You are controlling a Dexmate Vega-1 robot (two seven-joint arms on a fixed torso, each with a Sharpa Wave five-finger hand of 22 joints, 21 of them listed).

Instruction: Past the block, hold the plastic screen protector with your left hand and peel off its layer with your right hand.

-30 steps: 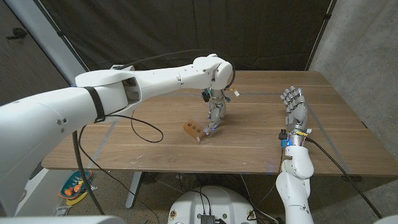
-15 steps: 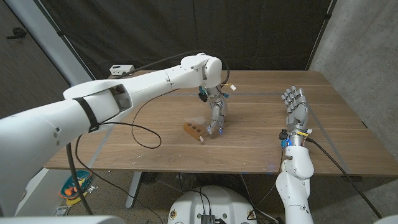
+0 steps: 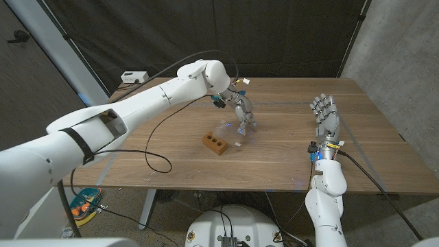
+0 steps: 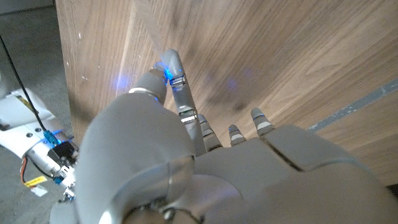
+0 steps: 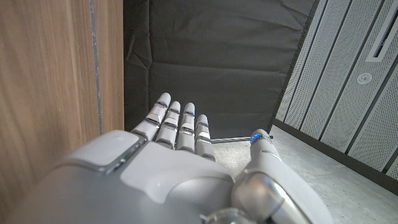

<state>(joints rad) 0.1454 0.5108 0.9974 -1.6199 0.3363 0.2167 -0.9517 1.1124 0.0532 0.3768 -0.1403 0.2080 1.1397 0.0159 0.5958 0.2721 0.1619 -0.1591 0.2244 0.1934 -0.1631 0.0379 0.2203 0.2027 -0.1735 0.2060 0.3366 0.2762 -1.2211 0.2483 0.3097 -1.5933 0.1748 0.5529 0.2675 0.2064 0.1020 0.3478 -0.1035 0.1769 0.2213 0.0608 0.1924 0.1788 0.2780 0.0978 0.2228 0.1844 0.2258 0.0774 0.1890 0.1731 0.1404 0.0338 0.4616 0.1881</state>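
Note:
A brown block (image 3: 215,143) with holes in its top lies near the middle of the wooden table (image 3: 370,147). My left hand (image 3: 241,114) hangs just beyond it, a little above the wood. In the left wrist view its thumb and a fingertip (image 4: 173,62) pinch a clear plastic screen protector (image 4: 147,22). In the head view the sheet (image 3: 229,132) is faint and hangs from that hand toward the block. My right hand (image 3: 326,118) stands upright at the table's right side, fingers straight, holding nothing.
A small white box (image 3: 135,75) sits at the table's far left corner. A black cable (image 3: 159,147) loops over the wood left of the block. A thin grey line (image 3: 288,104) crosses the tabletop behind my left hand.
My left hand has risen from beside the block and drawn back toward the table's far side, carrying the clear sheet. The right hand has stayed still.

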